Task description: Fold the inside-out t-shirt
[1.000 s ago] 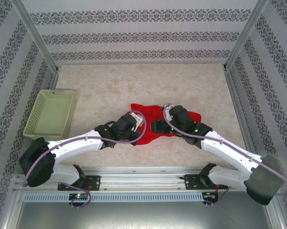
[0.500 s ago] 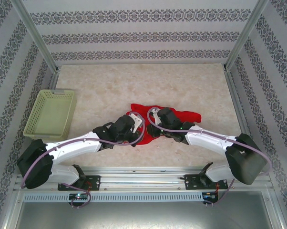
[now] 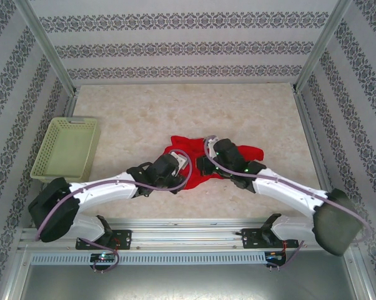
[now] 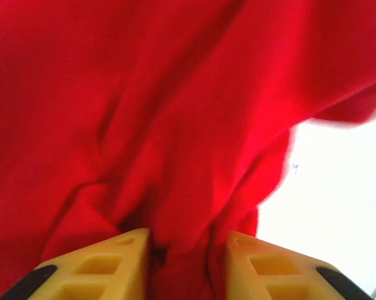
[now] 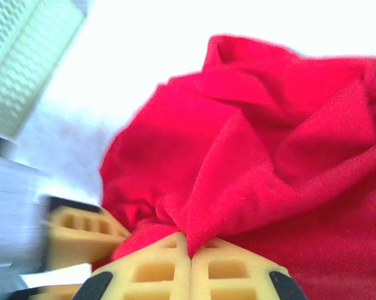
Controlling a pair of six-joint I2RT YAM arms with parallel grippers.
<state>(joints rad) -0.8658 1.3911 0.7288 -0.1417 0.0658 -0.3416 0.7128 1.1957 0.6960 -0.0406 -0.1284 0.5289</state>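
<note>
Table (image 3: pixel 138 112): the shirt (image 3: pixel 183 147) is lying crumpled near its middle, between the two arms.

Risk: the right gripper (image 5: pixel 190 245) is pinching only a small peak of thin cloth with its fingers pressed together. Any lift is risking the fold slipping out, or the whole heap dragging along. The left gripper (image 4: pixel 187 242) is standing with fingers apart and loose cloth bunching in the gap, so a snag is possible.

Shirt is showing as a plain red, deeply creased mound, with nothing lying flat
</note>
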